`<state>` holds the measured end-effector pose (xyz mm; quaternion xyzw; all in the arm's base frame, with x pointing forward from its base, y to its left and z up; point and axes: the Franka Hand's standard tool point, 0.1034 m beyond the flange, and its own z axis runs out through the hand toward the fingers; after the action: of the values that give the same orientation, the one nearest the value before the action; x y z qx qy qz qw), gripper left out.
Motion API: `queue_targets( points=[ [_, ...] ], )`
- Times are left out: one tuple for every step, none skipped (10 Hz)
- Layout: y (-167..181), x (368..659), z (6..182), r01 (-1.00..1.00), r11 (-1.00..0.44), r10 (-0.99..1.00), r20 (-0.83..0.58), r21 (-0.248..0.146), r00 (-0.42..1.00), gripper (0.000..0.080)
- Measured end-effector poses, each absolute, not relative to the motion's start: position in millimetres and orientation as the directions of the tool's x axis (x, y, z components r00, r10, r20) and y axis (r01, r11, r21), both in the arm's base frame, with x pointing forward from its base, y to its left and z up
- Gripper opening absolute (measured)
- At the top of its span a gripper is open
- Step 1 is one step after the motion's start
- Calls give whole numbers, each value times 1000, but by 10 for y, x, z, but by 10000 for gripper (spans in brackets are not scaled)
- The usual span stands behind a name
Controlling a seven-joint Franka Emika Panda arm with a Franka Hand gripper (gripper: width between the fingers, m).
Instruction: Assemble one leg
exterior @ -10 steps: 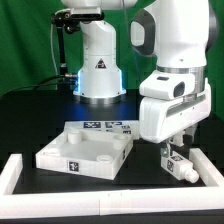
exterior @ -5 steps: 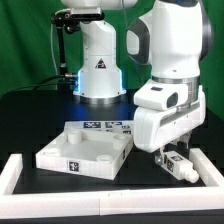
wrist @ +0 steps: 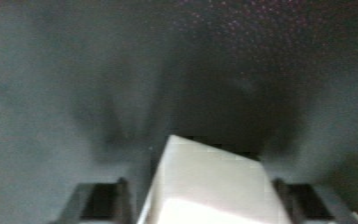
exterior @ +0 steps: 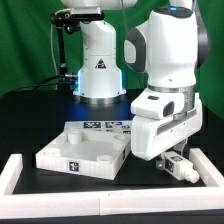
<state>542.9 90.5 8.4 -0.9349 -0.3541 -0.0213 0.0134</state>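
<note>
– Black desk [exterior: 30,120] all across the exterior view, and a white rail [exterior: 100,197] runs along the bottom of the frame. What have we got on it?

– The arm's base [exterior: 97,70] stands at upper centre. Below it, centre-left, sits the big white square tray [exterior: 85,150] with round recesses in its floor. The marker board [exterior: 108,126] lies flat just behind the tray, tags facing up.

– And the action?

– It's all at lower right! The arm's bulky white wrist hangs low over the desk, and the hand [exterior: 171,158] is down right beside the tray's corner. The leg [exterior: 181,168] lies on the desk just under it, a stubby white peg showing a black tag, near the rail at the right edge.

– Has the hand got it?

– Look at the wrist view. It's blurred, but the white leg [wrist: 202,180] fills the middle, and the dark fingers [wrist: 101,200] stand one on each side. The hand [wrist: 202,202] is spread wide enough to straddle the peg, and a thin dark gap shows on the left flank. So it's bracketed and not pinched, as far as this fuzzy picture lets me say.

– And the leg's on the desk?

– Yes, resting on the desk, apart from the tray.
</note>
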Motion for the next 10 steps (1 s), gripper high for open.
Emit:
queue_targets(
  points=[
    [871, 5433, 81, 658, -753, 657, 47, -8, 752, 297],
    [865, 5434, 81, 657, -753, 656, 47, -8, 753, 297],
    [847, 5428, 87, 664, -748, 663, 47, -6, 747, 295],
    [766, 5360, 128, 697, -717, 696, 43, -2, 717, 293],
    [655, 5239, 260, 731, -682, 731, 28, -2, 682, 293],
    [496, 5086, 469, 759, -651, 759, 15, 0, 651, 293],
    [352, 4982, 597, 769, -639, 769, 11, 5, 639, 290],
    [312, 4974, 617, 764, -645, 764, 10, 5, 645, 291],
    [335, 4966, 588, 767, -642, 767, 8, 1, 642, 291],
    [334, 4964, 586, 766, -642, 766, 8, 1, 642, 291]
  ],
)
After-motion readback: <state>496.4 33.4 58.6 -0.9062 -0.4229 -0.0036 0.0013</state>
